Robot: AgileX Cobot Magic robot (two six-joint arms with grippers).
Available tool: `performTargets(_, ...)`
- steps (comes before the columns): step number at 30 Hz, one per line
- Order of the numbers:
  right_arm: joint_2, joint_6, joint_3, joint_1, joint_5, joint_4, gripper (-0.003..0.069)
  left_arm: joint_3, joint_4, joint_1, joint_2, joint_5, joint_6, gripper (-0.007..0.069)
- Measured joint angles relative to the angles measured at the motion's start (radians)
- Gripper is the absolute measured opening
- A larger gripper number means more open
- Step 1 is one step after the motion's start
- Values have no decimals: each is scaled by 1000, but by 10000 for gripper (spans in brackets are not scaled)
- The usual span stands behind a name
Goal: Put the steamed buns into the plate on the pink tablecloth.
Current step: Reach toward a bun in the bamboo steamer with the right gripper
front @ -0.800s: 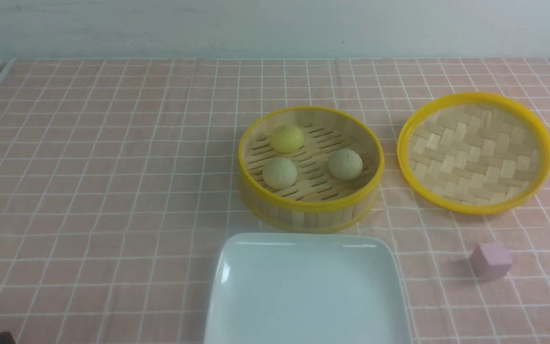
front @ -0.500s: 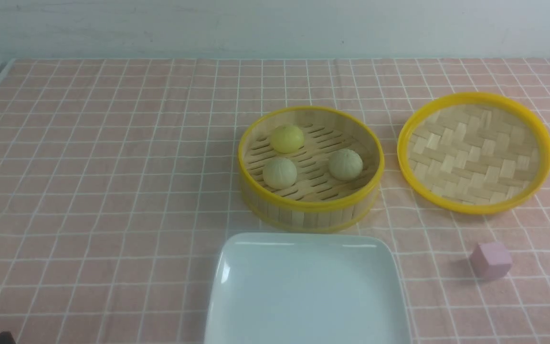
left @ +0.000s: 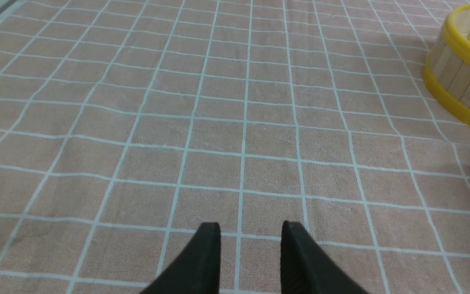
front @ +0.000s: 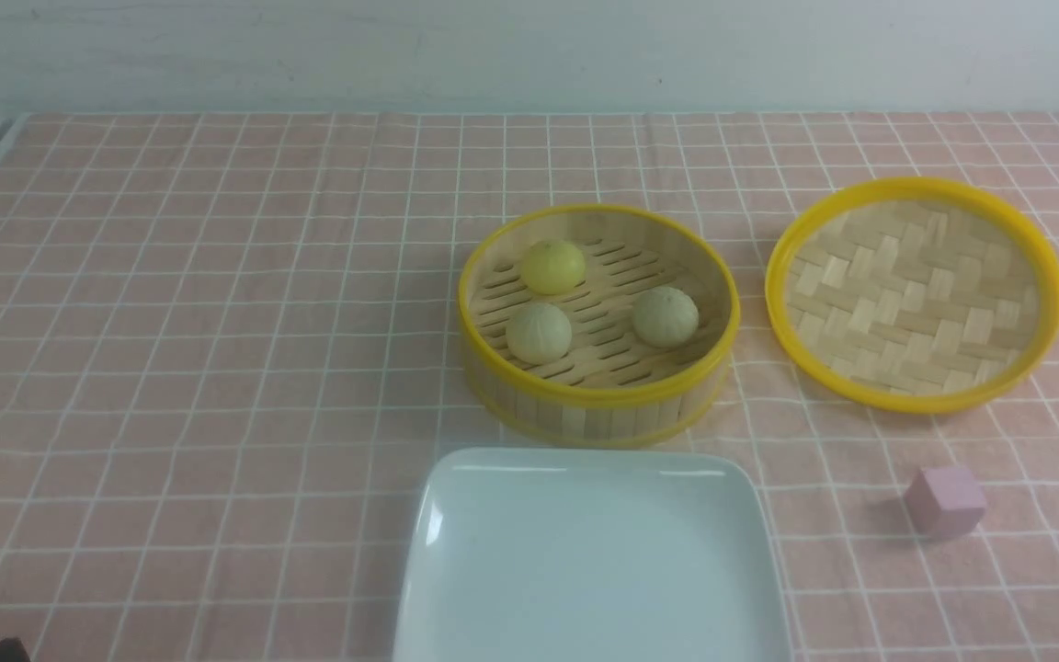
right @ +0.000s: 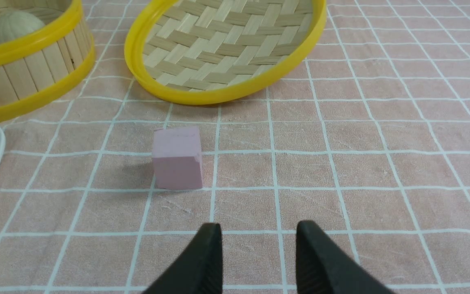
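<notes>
**Black fingers (left: 208,261) hang open, steamed buns (front: 666,316) yet to leave the steamer (front: 585,397)**

Both grippers are spread and empty over the pink tablecloth (front: 171,368). The left gripper (left: 250,224) holds its two fingers apart with only gridded cloth showing between them, off to the left of the steamer. The right gripper (right: 259,224) is parted likewise, with a small pink cube (right: 177,158) lying near and ahead of its tips. Beyond the cube rests the woven lid (front: 916,294), beside the bamboo steamer. All three buns sit on the steamer's slatted floor, none touching another. The yellow bun (front: 552,267) is near the far wall, the left beige bun (front: 539,333) toward the near left, and the right beige bun (front: 666,316) toward the right. The white square plate (front: 585,561) lies just in front of the steamer on the robot's side, bare, its near edge cut off by the frame.

The buns look light and soft, likely to dent under a hard squeeze, and their smooth domes could slip from a pinch set too high. The better hold appears to be from above, with a finger dropping on either side of a bun at its widest girth and closing gently. Each bun sits dome up, flat base down. Being round, none has a long axis to line up with, so any finger heading should serve. The steamer's wall, close behind the yellow bun, is the one thing likely to crowd a finger.
</notes>
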Motion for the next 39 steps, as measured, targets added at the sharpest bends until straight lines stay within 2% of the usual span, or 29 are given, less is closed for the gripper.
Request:
performTargets(13,0,0,0,0,0,-2,239,0,2,0,0,0,0,240)
performTargets(16,0,12,0,0,-8,-3,239,0,-27,0,0,0,-46,240)
performTargets(19,0,187,1,0,-30,184,239,0,-278,0,0,-2,-278,240)
performTargets(20,0,201,1,0,-31,215,239,0,-310,0,0,-2,-292,240)
performTargets(22,0,363,3,0,-31,402,239,1,-471,0,0,3,-448,240)
performTargets(26,0,496,7,0,-34,555,239,3,-596,0,0,7,-557,240)
performTargets(30,0,515,9,0,-42,585,239,4,-594,0,0,-2,-567,240)
performTargets(34,0,479,-45,0,-54,579,213,-41,-580,0,0,34,-458,193)
performTargets(36,22,395,-142,0,-49,519,155,-156,-553,0,10,110,-351,141)
performTargets(39,132,281,-292,0,45,404,47,-309,-478,0,108,254,-281,57)
